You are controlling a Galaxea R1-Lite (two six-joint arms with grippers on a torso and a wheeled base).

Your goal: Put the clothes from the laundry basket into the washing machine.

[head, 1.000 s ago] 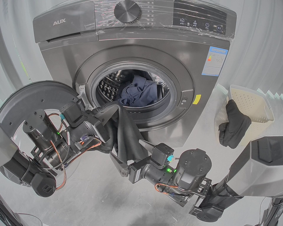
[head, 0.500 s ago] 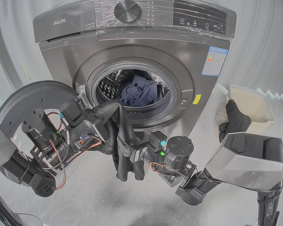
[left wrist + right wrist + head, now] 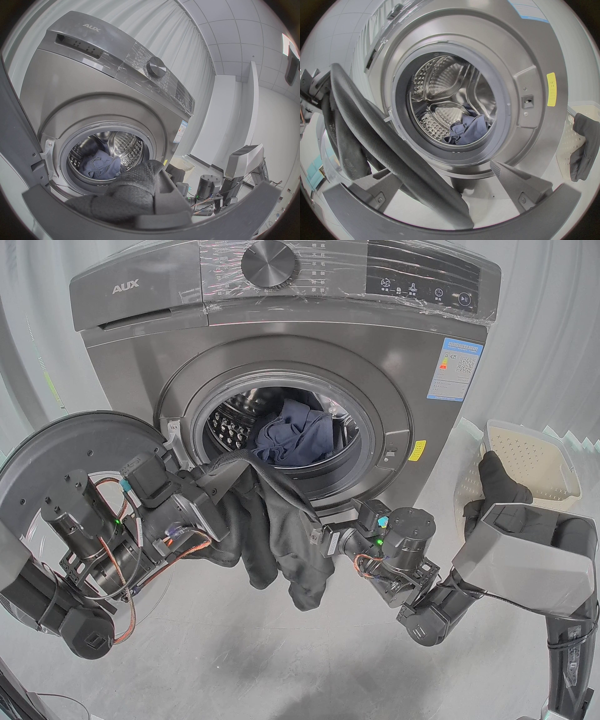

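Note:
The washing machine [image 3: 400,365] stands with its round door [image 3: 69,446] swung open to the left. A blue garment [image 3: 294,434] lies in the drum [image 3: 447,90]. My left gripper [image 3: 215,477] is at the lower left of the opening, shut on a dark grey garment [image 3: 275,527], whose knit top [image 3: 134,187] bunches between its fingers. The cloth stretches to my right gripper [image 3: 314,535], which stands open under it; a band of the garment [image 3: 393,150] lies over one finger [image 3: 376,186]. The rest hangs above the floor.
A cream laundry basket [image 3: 544,459] stands to the right of the machine, with a black garment [image 3: 497,502] draped over its near rim, also seen as the black garment [image 3: 584,143]. Bare grey floor [image 3: 250,652] lies in front of the machine.
My right gripper came down and moved right and toward the machine, catching the cloth and drawing its lower part aside. The left gripper kept its hold, nearly still.

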